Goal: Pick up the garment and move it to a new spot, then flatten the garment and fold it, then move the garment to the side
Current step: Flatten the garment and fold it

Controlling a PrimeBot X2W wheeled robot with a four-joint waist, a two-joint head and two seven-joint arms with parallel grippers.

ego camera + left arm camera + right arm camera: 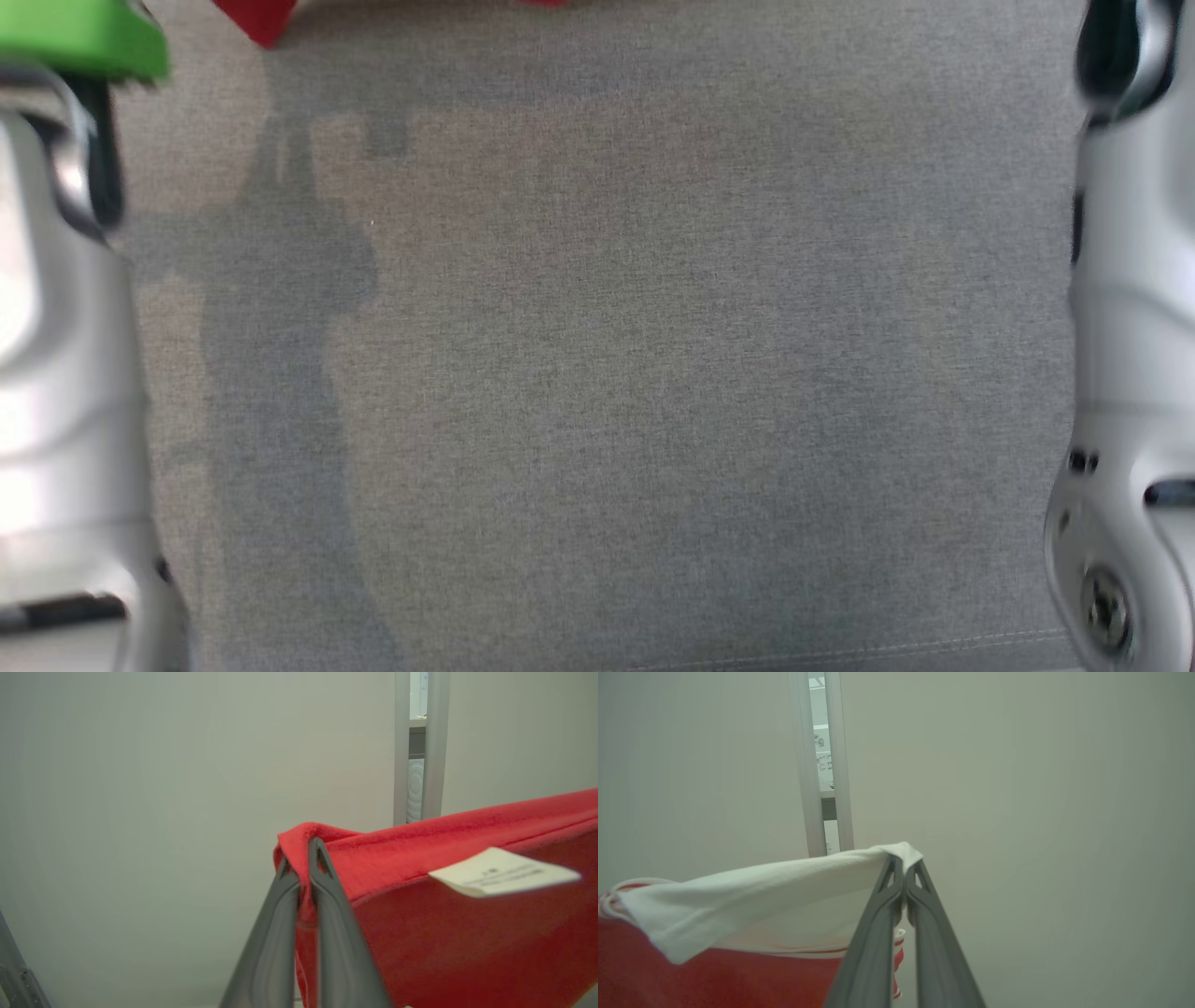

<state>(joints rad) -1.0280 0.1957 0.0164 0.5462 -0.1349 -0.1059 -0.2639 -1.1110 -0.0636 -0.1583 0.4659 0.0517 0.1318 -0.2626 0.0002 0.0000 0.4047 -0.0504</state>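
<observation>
**Q:** Where is the garment (pixel 444 942)?

**A:** It is aloft, slung between both tools. The left tool (pixel 302 858) is clamped on a red corner, and the right tool (pixel 904 863) is clamped on a white-edged corner. In the head view its red cloth peeks in at the top edge, beyond the bare grey desk (pixel 597 373).

**Q:** How does it lie?

**A:** Its held edge, the long axis, runs crosswise from tool to tool, fairly straight. The body hangs below, with the label (pixel 502 872) on the side facing the left wrist. Neither arm is nearer, since each holds an end.

**Q:** The coming move?

**A:** Probably lowering onto the desk, with both tools level so the edge lands straight.
</observation>
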